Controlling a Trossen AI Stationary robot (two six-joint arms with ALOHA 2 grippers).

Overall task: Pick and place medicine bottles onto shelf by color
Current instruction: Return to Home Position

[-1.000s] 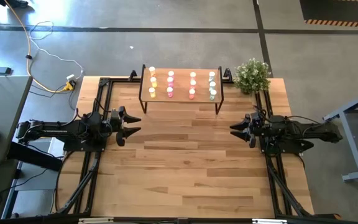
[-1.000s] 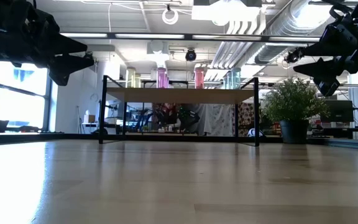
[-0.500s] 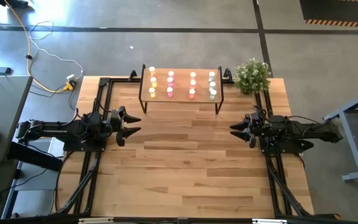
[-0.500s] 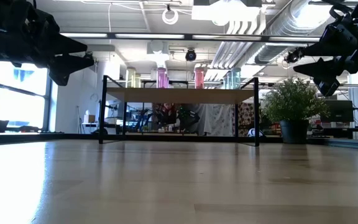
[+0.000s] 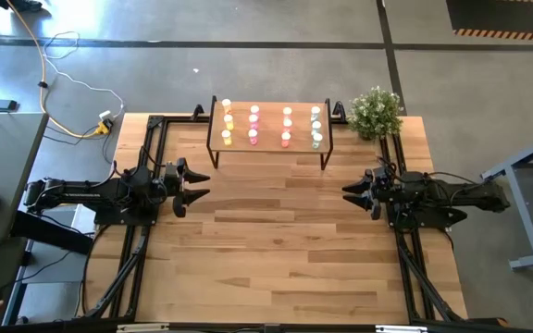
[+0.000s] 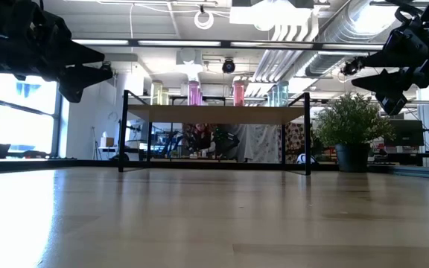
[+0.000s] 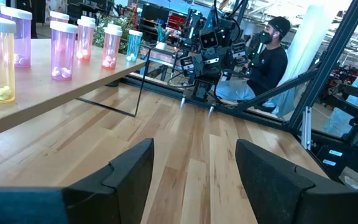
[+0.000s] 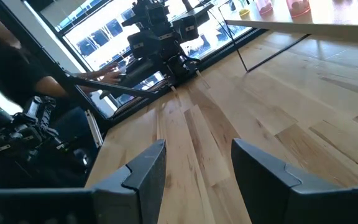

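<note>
Medicine bottles (image 5: 254,125) stand in colour columns on the shelf (image 5: 269,139) at the surface's (image 5: 276,250) twelve o'clock. Left hand (image 5: 202,185) at nine and right hand (image 5: 350,191) at three gape empty, well apart from them.

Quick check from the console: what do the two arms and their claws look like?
The left arm and right arm are both dark, near-black, built of blocky jointed segments. The left claw and right claw each have two matte dark fingers, broad with angular, wedge-like faces. No markings show on them.
</note>
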